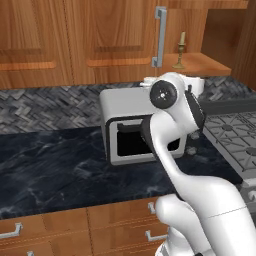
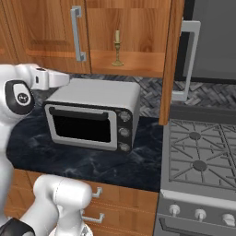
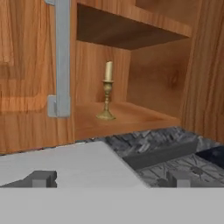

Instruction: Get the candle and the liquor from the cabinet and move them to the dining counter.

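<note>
One candle [image 3: 107, 89] stands upright on the bottom shelf of the open cabinet [image 3: 148, 78], its long axis vertical, the cream stick on top and the round brass base flat on the wood; it sits near the shelf's front edge, toward the left side of the opening, with the shelf bare around it. Just left of the candle hangs one closed cabinet door [image 2: 50, 32] with one long grey bar handle [image 3: 61, 57] running vertically; to the right of the candle a second door [image 2: 171, 60] stands swung outward, seen edge-on, carrying another grey handle [image 2: 189, 60]. Below the candle and in front of it sits one grey toaster oven [image 2: 94, 115] with three knobs, resting on the dark marble-look worktop [image 2: 87, 161]; its flat top lies between the hand and the shelf. To the right of the toaster oven is one gas stove [image 2: 200, 156]. The gripper [image 3: 109, 179] hovers in front of the toaster oven, below and short of the candle, its two fingertips [image 3: 41, 178] spread wide apart and holding nothing.
</note>
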{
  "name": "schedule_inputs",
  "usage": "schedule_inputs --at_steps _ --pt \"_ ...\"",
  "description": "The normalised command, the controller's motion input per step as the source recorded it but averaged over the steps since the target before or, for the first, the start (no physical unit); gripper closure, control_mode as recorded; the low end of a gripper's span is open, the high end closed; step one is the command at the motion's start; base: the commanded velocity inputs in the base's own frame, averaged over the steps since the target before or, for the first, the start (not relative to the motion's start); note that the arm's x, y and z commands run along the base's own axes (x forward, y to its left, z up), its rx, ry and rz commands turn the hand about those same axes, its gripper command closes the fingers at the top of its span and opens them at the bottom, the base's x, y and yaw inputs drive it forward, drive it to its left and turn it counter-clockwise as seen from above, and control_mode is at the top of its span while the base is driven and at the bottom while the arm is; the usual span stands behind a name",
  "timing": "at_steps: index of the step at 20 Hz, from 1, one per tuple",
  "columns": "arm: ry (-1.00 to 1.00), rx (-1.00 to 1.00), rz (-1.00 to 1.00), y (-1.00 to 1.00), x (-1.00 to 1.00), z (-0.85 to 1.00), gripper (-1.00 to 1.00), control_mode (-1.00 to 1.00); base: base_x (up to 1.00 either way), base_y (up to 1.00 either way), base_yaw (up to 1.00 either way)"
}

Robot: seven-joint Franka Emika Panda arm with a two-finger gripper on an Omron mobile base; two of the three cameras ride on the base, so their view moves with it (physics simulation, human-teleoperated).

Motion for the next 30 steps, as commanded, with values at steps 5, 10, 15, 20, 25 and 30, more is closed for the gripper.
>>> schedule_inputs --at_steps 5,10,15,20,25,30 --pt "-0.33 -0.03 0.11 0.0 0.15 0.56 -1.0 -1.0 0.0 0.0 0.0" --pt "-0.19 0.0 0.14 -0.02 0.36 0.46 -1.0 -1.0 0.0 0.0 0.0" --pt "-0.01 0.0 0.13 0.0 0.23 0.01 -1.0 -1.0 0.0 0.0 0.0" --pt "-0.01 0.0 0.09 0.01 0.55 0.13 -1.0 -1.0 0.0 0.0 0.0" --pt "0.0 -0.03 0.04 0.1 0.5 0.2 -1.0 -1.0 0.0 0.0 0.0" --pt "0.0 -0.08 0.0 0.16 0.37 0.13 -1.0 -1.0 0.0 0.0 0.0"
